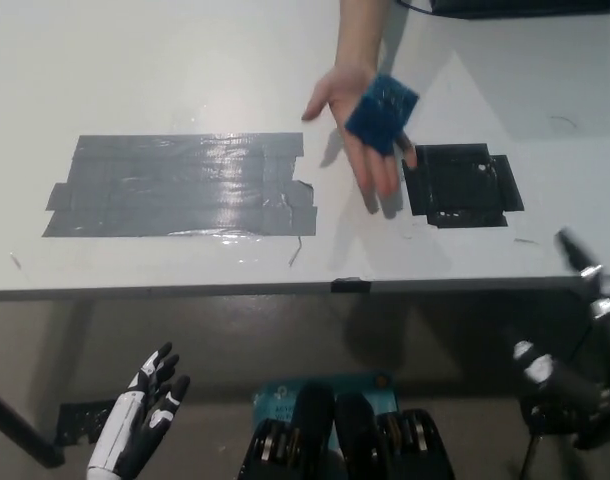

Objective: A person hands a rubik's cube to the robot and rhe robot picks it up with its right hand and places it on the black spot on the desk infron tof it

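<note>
Rubik's cube (pixel 382 113): blue face up, blocky, blurred, stickers hard to make out; resting on open palm of person's hand (pixel 357 135), held above far side of desk (pixel 165 70), just left of black spot (pixel 460 186). Black spot: matte tape strips, ragged rectangular patch, far right. Grey tape patch (pixel 180 185): glossy, wrinkled, wide rectangle, left of centre. Desk smooth, white, slightly reflective. No legible writing anywhere. Left hand (pixel 140 415): white shell with dark fingertips, low at near left below desk edge, fingers spread, holding nothing. Right hand (pixel 575 340): black, near right, motion-blurred, fingers apart, empty.
</note>
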Controlling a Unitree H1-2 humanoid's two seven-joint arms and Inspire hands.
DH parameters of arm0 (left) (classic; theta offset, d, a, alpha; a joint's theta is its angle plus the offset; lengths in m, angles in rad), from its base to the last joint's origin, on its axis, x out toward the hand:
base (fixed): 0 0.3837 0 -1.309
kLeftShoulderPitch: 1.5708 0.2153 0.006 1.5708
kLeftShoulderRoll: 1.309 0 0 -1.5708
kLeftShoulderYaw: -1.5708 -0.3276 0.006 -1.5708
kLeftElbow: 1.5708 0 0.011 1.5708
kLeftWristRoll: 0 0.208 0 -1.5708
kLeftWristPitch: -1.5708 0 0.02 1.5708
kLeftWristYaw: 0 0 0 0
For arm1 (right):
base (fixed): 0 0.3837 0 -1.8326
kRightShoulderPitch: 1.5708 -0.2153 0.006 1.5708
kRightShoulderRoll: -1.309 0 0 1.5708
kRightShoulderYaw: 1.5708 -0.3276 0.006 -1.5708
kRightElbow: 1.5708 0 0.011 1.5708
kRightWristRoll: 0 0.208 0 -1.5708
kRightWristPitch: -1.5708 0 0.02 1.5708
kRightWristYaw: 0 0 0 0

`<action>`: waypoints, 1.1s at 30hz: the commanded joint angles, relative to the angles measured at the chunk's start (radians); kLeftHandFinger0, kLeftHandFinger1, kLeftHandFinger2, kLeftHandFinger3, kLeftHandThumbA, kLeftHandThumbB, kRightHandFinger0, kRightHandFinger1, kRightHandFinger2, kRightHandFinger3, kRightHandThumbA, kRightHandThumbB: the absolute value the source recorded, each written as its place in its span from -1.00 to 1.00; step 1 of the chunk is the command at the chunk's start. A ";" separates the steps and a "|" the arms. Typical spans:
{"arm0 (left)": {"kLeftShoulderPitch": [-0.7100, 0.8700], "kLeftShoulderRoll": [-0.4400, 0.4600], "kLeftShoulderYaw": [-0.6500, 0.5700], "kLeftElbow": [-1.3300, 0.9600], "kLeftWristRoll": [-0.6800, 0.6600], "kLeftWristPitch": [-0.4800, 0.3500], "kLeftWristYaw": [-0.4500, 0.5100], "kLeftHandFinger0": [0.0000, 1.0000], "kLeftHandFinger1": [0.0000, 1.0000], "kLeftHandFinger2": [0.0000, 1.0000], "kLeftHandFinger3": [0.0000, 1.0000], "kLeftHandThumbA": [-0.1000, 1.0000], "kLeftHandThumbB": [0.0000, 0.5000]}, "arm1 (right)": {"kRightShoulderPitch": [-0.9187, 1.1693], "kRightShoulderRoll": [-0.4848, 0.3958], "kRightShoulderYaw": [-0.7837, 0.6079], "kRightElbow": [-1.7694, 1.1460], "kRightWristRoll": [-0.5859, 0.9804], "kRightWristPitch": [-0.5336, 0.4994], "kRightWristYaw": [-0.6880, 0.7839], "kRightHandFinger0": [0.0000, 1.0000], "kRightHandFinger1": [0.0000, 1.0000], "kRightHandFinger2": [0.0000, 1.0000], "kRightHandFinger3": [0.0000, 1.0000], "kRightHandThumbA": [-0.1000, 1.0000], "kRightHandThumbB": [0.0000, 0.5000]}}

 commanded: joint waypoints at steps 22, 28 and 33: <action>-0.030 0.015 -0.003 -0.026 -0.002 -0.040 -0.020 1.00 1.00 1.00 1.00 0.65 -0.52 | -0.988 -0.175 0.215 0.572 0.031 0.495 0.388 1.00 1.00 1.00 1.00 0.82 0.81; -0.032 0.013 -0.004 -0.024 0.002 -0.040 -0.021 1.00 1.00 1.00 1.00 0.64 -0.51 | -1.116 -0.128 0.289 0.823 0.019 0.495 0.458 1.00 1.00 1.00 1.00 0.87 0.82; -0.034 0.015 -0.007 -0.023 0.009 -0.045 -0.022 1.00 1.00 1.00 1.00 0.64 -0.56 | -1.174 -0.092 0.344 0.980 -0.010 0.495 0.462 1.00 1.00 1.00 1.00 0.88 0.86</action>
